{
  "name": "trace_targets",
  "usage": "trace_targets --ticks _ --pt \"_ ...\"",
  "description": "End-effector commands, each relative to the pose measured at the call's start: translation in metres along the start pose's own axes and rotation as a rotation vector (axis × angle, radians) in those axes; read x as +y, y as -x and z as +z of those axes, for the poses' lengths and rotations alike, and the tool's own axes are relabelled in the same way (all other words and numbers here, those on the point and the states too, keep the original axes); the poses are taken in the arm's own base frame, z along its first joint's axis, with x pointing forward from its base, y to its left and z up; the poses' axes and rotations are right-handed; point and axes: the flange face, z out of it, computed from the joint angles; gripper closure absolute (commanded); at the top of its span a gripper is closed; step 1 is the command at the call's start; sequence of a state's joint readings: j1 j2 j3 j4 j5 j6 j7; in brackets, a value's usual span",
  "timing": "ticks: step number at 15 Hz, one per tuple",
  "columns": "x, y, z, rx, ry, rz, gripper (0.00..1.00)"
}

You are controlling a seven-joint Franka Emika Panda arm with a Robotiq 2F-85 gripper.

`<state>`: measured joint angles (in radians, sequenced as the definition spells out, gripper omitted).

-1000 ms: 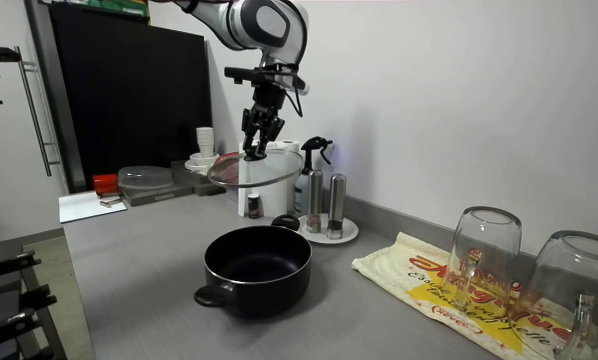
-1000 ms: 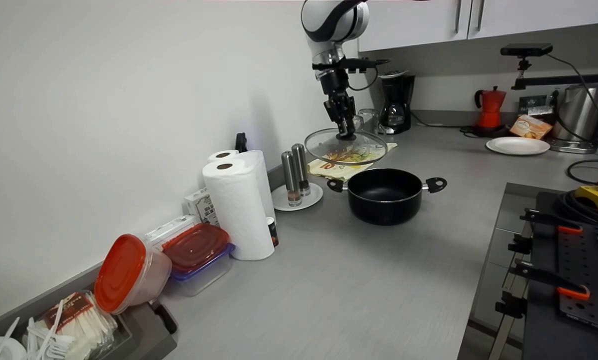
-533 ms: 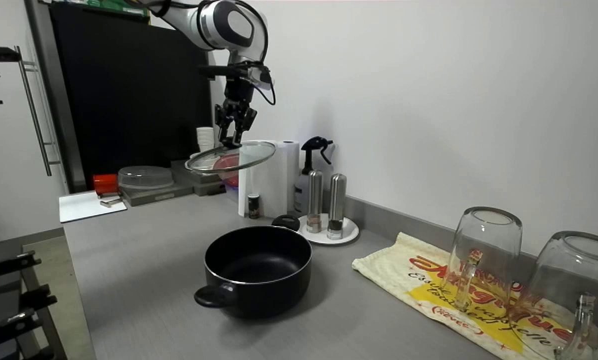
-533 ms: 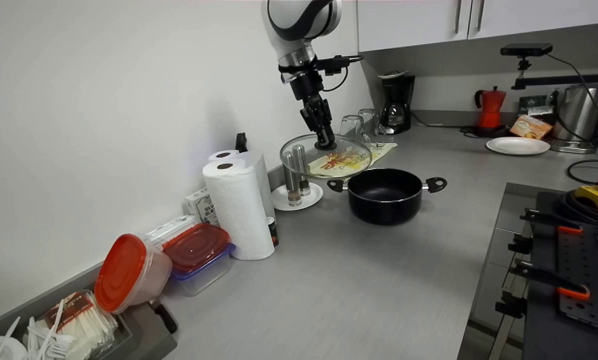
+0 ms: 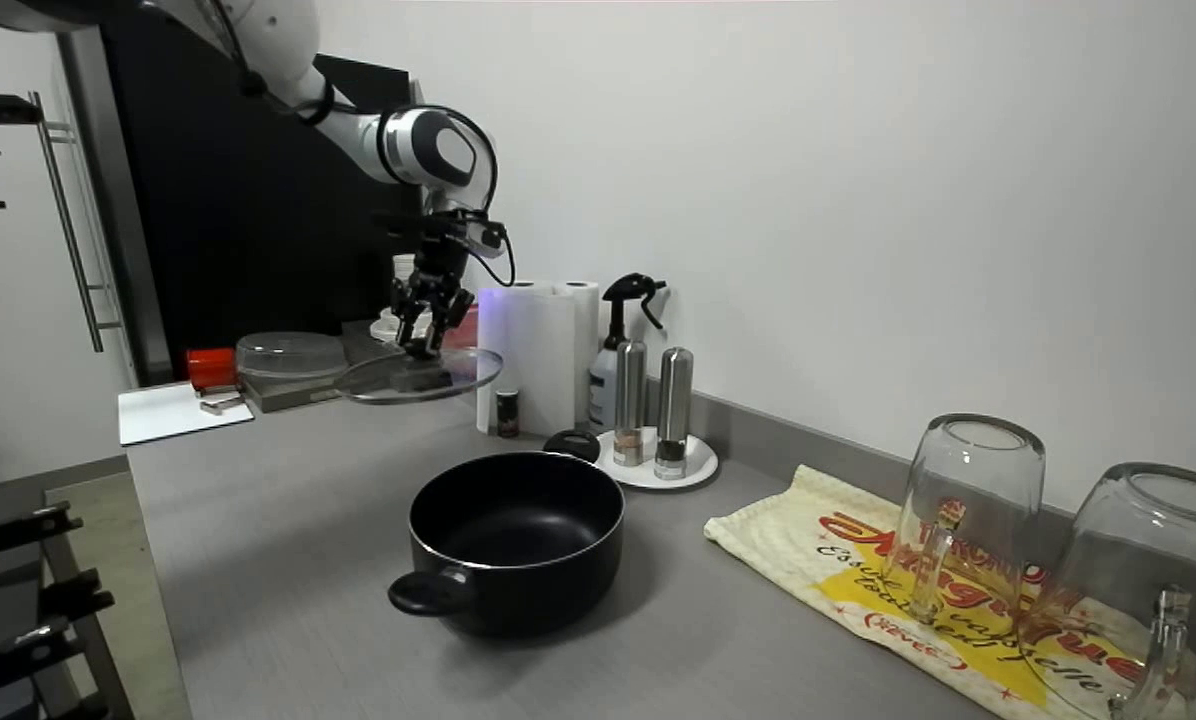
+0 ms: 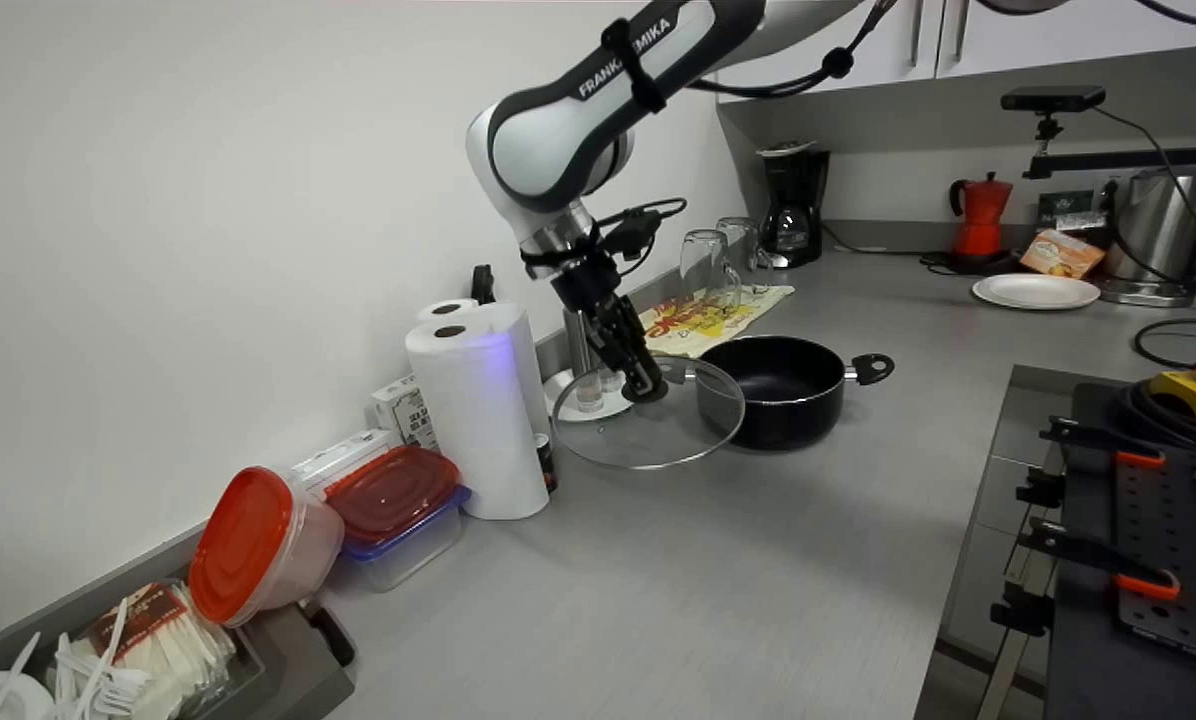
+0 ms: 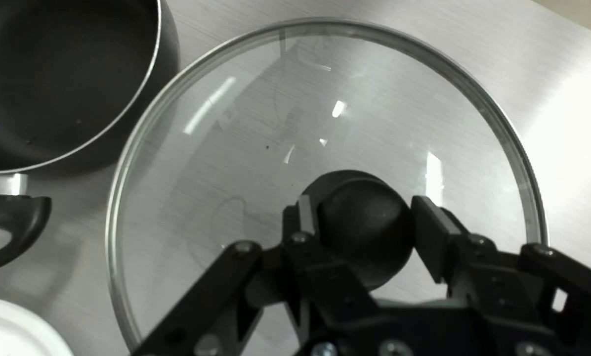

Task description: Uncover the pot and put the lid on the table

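The round, metal-rimmed clear glass lid (image 7: 246, 148) is held in the air over the matte grey bench (image 6: 718, 580), to the side of the wide, shallow black cooking pot (image 5: 548, 595) and apart from it; a tilt is seen in both exterior views. Its rounded black knob (image 7: 369, 227) is clamped from 2 sides by the black hand (image 7: 358, 222), as is shown in the wrist view. The hand is pointed downward; in an exterior view it is slanted to the right, and the white-and-black jointed arm (image 6: 558, 140) is extended from the upper right and bent sharply above it. On the bench, the pot is stood upright, its dark inside exposed. Near the pot a round white plate (image 5: 703, 462) is placed, on which 2 tall steel shakers (image 5: 675, 400) are stood. Farther along, white paper-towel rolls (image 6: 473, 420) are set upright, with a spray bottle (image 5: 602, 385) beside them. In the opposite direction, a yellow-and-red patterned cloth (image 5: 803, 545) is laid out, and 2 clear glass mugs (image 5: 963, 480) are rested on it.
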<state>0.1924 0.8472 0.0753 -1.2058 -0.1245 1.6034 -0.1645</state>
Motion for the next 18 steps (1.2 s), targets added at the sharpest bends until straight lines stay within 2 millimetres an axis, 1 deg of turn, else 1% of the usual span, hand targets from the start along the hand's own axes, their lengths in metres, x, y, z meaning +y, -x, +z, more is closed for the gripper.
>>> trace_targets --ticks 1,2,5,9,11,14,18 --pt "-0.020 -0.032 0.036 -0.072 0.029 -0.069 0.76" --pt "-0.028 -0.040 0.050 -0.077 0.027 -0.092 0.76" --pt "-0.050 -0.056 0.085 -0.115 0.019 -0.145 0.76" --pt "-0.069 -0.071 0.124 -0.162 0.041 -0.169 0.76" --pt "-0.076 -0.077 0.137 -0.156 0.040 -0.158 0.76" --pt "-0.081 -0.082 0.148 -0.138 0.042 -0.153 0.76" --pt "-0.079 -0.084 0.152 -0.129 0.040 -0.155 0.76"
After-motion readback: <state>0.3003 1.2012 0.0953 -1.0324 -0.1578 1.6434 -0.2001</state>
